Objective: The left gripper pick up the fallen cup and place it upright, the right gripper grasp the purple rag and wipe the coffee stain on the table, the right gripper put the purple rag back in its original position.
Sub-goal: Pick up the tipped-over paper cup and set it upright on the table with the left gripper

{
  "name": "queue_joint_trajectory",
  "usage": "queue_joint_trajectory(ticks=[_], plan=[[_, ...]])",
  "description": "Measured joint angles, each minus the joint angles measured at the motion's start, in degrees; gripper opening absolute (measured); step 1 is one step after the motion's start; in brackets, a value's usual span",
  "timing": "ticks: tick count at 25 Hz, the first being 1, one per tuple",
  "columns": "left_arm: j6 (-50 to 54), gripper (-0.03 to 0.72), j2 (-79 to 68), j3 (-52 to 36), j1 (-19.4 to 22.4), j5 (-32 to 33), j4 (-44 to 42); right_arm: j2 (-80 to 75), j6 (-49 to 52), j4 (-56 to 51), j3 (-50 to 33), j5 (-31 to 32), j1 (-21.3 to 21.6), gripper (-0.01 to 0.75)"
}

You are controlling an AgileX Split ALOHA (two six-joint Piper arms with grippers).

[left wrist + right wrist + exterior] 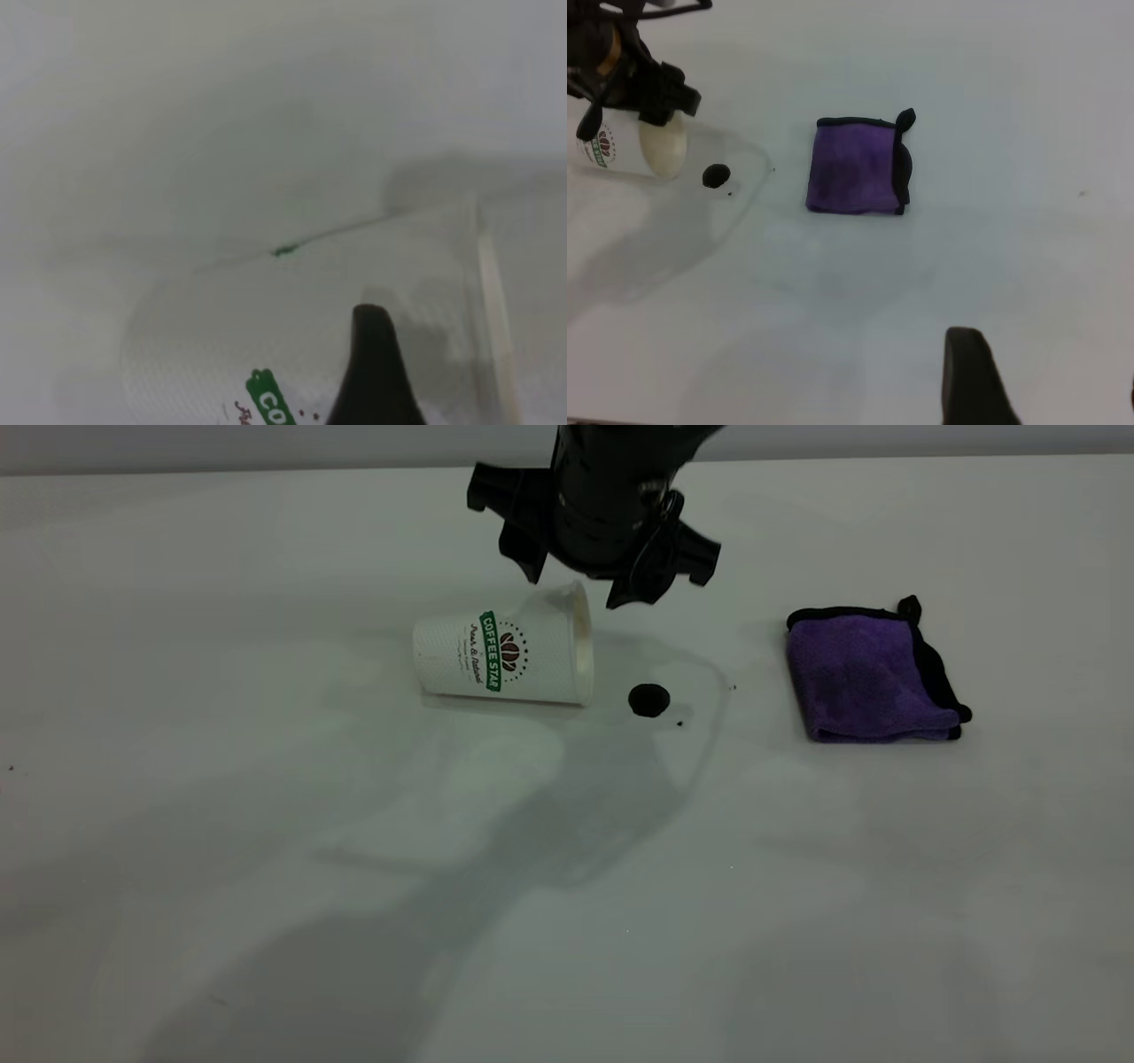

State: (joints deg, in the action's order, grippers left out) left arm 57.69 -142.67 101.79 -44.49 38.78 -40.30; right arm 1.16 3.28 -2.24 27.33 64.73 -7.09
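The cup (505, 657) lies on its side on the table (266, 886), with its mouth towards the coffee stain (648, 700). My left gripper (585, 577) hangs open just above the cup's rim, touching nothing. In the left wrist view the cup (292, 319) lies close under one black finger (376, 372). The purple rag (873, 677) lies folded at the right. My right gripper (1050, 390) is open and empty, well back from the rag (855, 166). It is out of the exterior view. The right wrist view also shows the cup (629, 146) and the stain (716, 175).
A few tiny dark specks (680, 723) lie beside the stain. A thin shadow curves round the stain on the tabletop. The table's far edge (886, 460) runs behind the left arm.
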Motion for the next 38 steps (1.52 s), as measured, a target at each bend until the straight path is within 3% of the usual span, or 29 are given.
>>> queue_joint_trajectory(ticks=[24, 26, 32, 38], plan=[[2.85, 0.525, -3.35, 0.06, 0.0, 4.9, -4.58, 0.0, 0.0, 0.0, 0.0, 0.0, 0.0, 0.466], [2.85, 0.477, -3.33, 0.06, 0.0, 5.32, -5.12, 0.0, 0.0, 0.0, 0.0, 0.0, 0.0, 0.466], [2.36, 0.2, -3.11, 0.49, -0.11, 8.33, -7.09, 0.0, 0.0, 0.0, 0.0, 0.0, 0.0, 0.466], [-5.24, 0.037, -0.14, 0.54, 0.13, 13.6, -5.81, 0.0, 0.0, 0.0, 0.0, 0.0, 0.0, 0.466]])
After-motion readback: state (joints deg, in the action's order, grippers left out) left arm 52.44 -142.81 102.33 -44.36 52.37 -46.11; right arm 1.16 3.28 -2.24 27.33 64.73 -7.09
